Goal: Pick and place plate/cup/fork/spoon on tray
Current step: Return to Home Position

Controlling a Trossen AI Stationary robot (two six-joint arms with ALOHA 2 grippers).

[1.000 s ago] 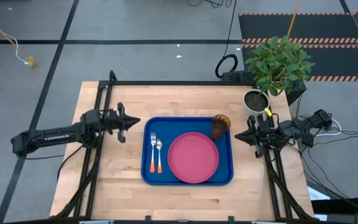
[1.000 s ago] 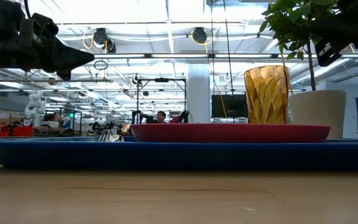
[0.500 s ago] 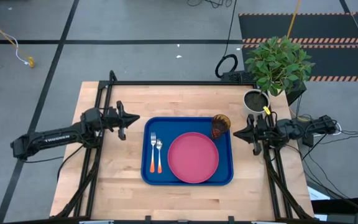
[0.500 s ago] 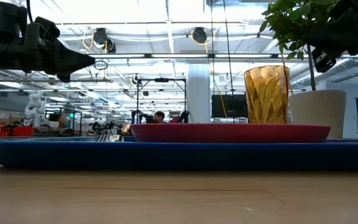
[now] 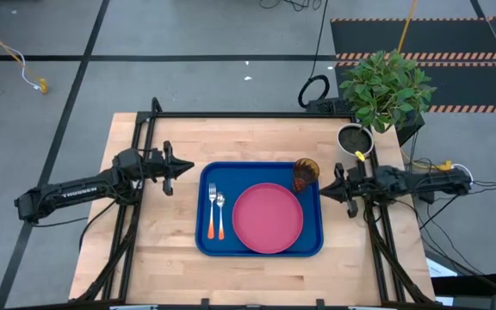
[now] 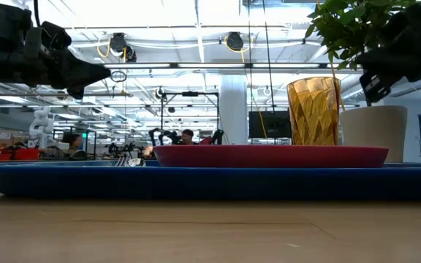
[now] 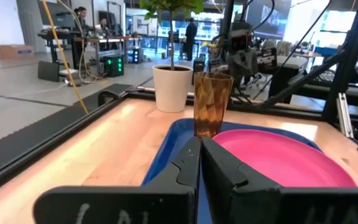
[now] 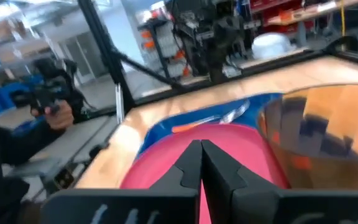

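- The left pincer (image 5: pixel 188 168) is hovering clenched and empty over the bench (image 5: pixel 162 258), beside the tray (image 5: pixel 261 252).
- The tray is carrying 4 things: fork (image 5: pixel 211 211), spoon (image 5: pixel 220 213), plate (image 5: pixel 268 218), cup (image 5: pixel 306 174).
- The right pincer (image 5: pixel 325 188) is hanging clenched and empty, near the cup.

There is one large blue rectangular plastic tray (image 5: pixel 257 170). It holds one round pink-red plastic plate (image 5: pixel 268 218), one ribbed amber plastic tumbler (image 5: pixel 306 175) at its far right, and one orange-handled metal fork (image 5: pixel 211 211) and one orange-handled metal spoon (image 5: pixel 220 217) at its left. One green potted plant (image 5: pixel 384 89) stands far right. Two dark robot arms show, one left (image 5: pixel 84 186), one right (image 5: pixel 407 181).
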